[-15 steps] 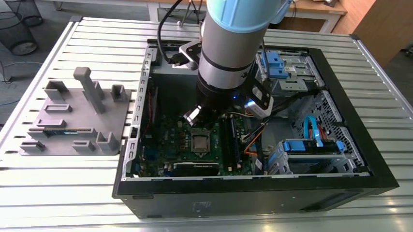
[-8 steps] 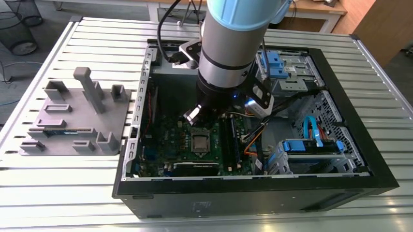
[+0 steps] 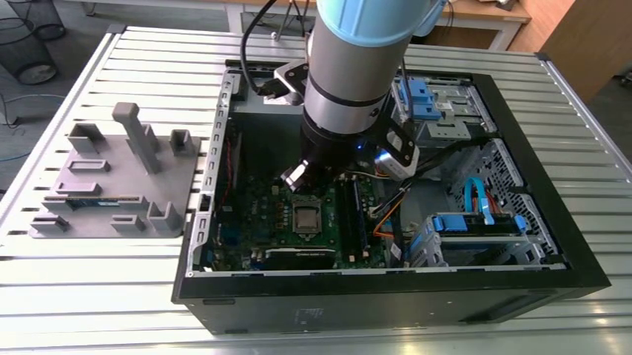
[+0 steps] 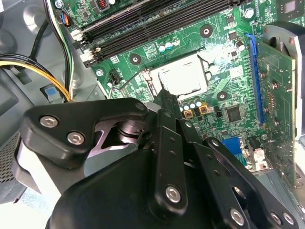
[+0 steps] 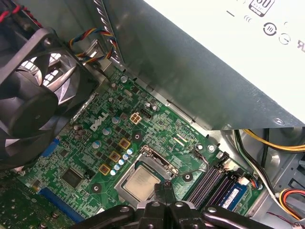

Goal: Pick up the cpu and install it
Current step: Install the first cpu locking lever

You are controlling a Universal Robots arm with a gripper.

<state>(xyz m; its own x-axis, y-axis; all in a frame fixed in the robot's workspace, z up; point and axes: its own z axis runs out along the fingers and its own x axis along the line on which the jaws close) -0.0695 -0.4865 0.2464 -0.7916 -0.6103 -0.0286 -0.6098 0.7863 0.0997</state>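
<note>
The cpu (image 5: 142, 184), a small square chip with a silver-grey top, lies flat in its socket on the green motherboard (image 5: 95, 143). It also appears in the second wrist view as the cpu (image 4: 183, 78) and from outside as the cpu (image 3: 306, 217). My gripper (image 5: 162, 187) hangs just above the socket's edge, beside the chip. Its black fingers are pressed together and hold nothing. In the second wrist view the gripper (image 4: 164, 93) points at the socket's rim. The arm (image 3: 345, 96) reaches down into the open computer case (image 3: 553, 222).
A black fan (image 5: 28, 90) and a big grey metal box (image 5: 214, 62) flank the socket. Memory slots (image 4: 143, 28), an upright card (image 4: 276, 95) and loose cables (image 4: 52, 81) crowd the board. A grey parts fixture (image 3: 109, 177) sits outside the case at the exterior view's left.
</note>
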